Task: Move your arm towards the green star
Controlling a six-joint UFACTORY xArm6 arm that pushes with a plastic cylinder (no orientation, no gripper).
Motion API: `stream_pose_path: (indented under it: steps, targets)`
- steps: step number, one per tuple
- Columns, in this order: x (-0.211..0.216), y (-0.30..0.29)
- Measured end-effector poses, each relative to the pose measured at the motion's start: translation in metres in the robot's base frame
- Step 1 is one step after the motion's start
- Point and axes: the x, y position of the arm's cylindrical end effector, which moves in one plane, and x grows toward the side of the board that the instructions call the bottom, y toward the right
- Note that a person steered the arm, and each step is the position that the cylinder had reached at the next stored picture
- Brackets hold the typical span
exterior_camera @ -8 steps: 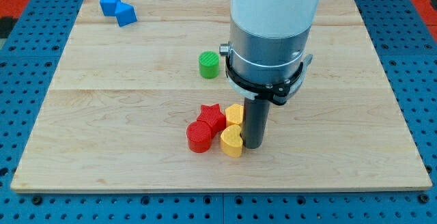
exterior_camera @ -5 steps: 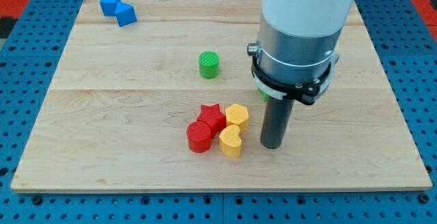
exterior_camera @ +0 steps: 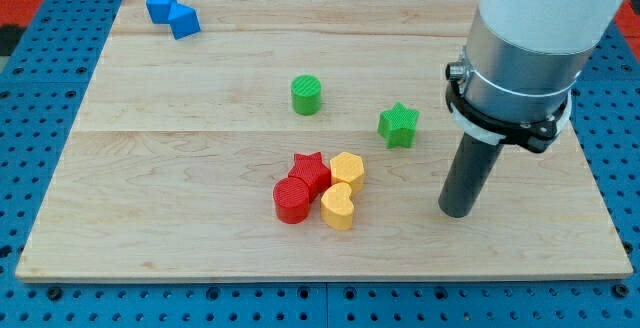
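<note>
The green star lies on the wooden board, right of centre. My tip rests on the board below and to the right of the star, apart from it. A green cylinder stands to the star's left. A red star, a red cylinder, a yellow hexagon and a yellow heart sit clustered below centre, left of my tip.
Two blue blocks lie touching each other at the board's top left corner. The board rests on a blue pegboard surface. The arm's wide body covers the board's upper right part.
My tip has slid to the view's right, away from the yellow blocks. The green star, hidden behind the arm before, now shows.
</note>
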Motion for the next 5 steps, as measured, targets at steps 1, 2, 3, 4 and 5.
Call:
stream_pose_path:
  steps: [1, 2, 3, 4, 5]
  targets:
    - [0.000, 0.008]
    - [0.000, 0.017]
    - [0.000, 0.020]
    - [-0.008, 0.021]
    - [-0.015, 0.033]
